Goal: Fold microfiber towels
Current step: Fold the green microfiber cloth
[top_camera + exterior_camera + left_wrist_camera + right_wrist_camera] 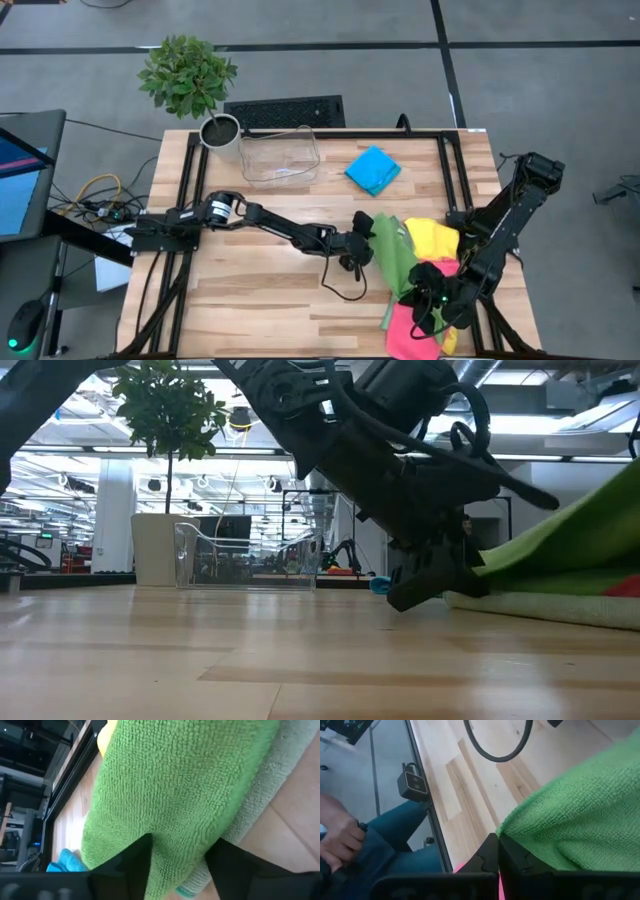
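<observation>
A bright green microfiber towel (393, 262) lies as a long strip at the table's right, over a pale sage towel (272, 780), and slopes upward in the low view (585, 535). My left gripper (362, 243) is closing on its far end. My right gripper (425, 310) is shut on its near corner. A yellow towel (436, 238) and a pink towel (408, 330) lie beside it on the table. A folded blue towel (373, 170) rests flat farther back. My left gripper has the green towel's rounded, bunched end (180, 845) between its two fingers (135, 867), and the cloth fills the gap. It comes slanting down from the table's left. This end stays low, on the sage towel. My right gripper pinches a corner of the green towel (506, 827) between its shut fingertips (490, 852). From that corner the cloth spreads away over the table; one layer or several, I cannot tell.
A clear plastic bin (280, 155) and a potted plant (190, 80) stand at the far edge. A black cable loop (340, 285) hangs above the wood by my left gripper. A person's leg and hand (340, 837) show beyond the near edge. Bare wood fills the table's left half.
</observation>
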Available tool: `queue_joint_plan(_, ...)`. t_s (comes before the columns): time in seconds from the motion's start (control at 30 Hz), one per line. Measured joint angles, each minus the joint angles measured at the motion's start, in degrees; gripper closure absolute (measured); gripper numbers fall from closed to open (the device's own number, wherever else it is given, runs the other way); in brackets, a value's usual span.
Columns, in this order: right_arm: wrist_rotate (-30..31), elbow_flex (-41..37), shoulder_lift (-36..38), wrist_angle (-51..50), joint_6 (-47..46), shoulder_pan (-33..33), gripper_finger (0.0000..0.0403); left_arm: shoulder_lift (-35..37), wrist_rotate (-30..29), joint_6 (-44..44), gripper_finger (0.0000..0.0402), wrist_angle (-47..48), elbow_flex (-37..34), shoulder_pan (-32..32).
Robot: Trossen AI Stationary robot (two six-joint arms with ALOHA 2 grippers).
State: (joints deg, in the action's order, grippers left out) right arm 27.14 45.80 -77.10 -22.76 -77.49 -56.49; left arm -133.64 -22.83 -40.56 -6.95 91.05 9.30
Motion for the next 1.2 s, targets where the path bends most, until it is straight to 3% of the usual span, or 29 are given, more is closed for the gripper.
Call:
queue_joint_plan(0.17, 0.00, 0.00, 0.00, -0.11, 0.00, 0.00, 0.0377, 0.00, -2.00, 0.63, 0.0308, -0.01, 0.00, 1.33)
queue_joint_plan(0.4, 0.00, 0.00, 0.00, -0.10, -0.02, 0.01, 0.0384, 0.76, -10.19, 0.71, 0.0393, 3.13, 0.02, 4.09)
queue_joint_plan(0.63, -0.44, 0.02, 0.49, -1.19, 1.81, 2.94, 0.0384, 9.96, -11.63, 9.88, 0.0399, 18.47, 0.04, 6.34)
queue_joint_plan(0.77, -1.72, 2.92, 0.57, -2.95, 9.51, 6.78, 0.0388, 18.15, -12.15, 17.75, 0.0400, 29.16, 0.05, 6.70)
queue_joint_plan(0.93, -1.73, 11.83, 0.57, -8.75, 25.37, 12.62, 0.0390, 27.21, -13.46, 27.06, 0.0401, 44.46, 0.11, 8.31)
queue_joint_plan(1.2, 0.71, 28.91, 0.59, -24.59, 45.28, 22.24, 0.0390, 41.17, -24.08, 40.43, 0.0401, 65.29, 0.09, 12.64)
